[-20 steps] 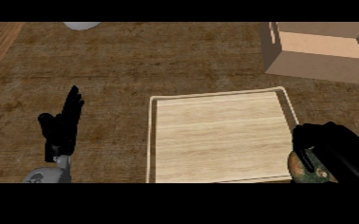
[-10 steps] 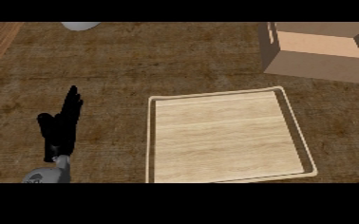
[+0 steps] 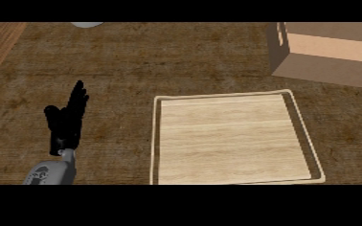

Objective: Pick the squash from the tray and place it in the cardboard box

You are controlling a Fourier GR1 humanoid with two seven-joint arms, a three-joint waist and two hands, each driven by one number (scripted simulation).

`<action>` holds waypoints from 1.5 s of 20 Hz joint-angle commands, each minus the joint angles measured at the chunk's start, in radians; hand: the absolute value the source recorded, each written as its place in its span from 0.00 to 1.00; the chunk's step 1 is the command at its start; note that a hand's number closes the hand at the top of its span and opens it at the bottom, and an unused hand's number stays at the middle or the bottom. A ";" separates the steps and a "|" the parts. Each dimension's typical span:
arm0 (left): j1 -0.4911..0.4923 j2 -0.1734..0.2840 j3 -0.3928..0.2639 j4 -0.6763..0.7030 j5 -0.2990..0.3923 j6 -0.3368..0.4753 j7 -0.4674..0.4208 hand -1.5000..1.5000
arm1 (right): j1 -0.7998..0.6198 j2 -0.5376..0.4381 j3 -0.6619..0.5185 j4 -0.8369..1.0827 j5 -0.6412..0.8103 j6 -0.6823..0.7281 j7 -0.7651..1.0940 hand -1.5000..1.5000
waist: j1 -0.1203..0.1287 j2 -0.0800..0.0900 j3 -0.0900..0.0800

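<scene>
Brown counter, steep downward view. Left hand left of tray, resting, fingers straight and pointing up, holding nothing. Right hand not visible; finger state unknown. Tray shows bare wood, no squash visible anywhere. Cardboard box beyond tray's far right corner, apart from it, open top only partly in view. Judgement: carry step; clear box's near wall, lower squash well inside before release.

a dark brown wooden counter top fills the view; a pale rounded object is cut off at its far edge.
</scene>
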 commanded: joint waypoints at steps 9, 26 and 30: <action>-0.016 -0.045 -0.009 0.030 -0.023 -0.015 -0.033 0.50 | -0.440 0.011 0.187 0.648 0.141 -0.081 -0.187 1.00 | 0.028 0.008 0.001; -0.046 -0.035 0.005 0.035 -0.027 -0.041 -0.018 0.50 | -0.793 0.156 0.256 1.451 0.379 -0.312 -0.421 0.00 | 0.052 0.023 0.003; -0.064 -0.031 -0.001 0.018 -0.037 -0.037 0.012 0.50 | -0.858 0.170 0.215 1.535 0.342 -0.273 -0.490 0.00 | 0.058 0.024 0.004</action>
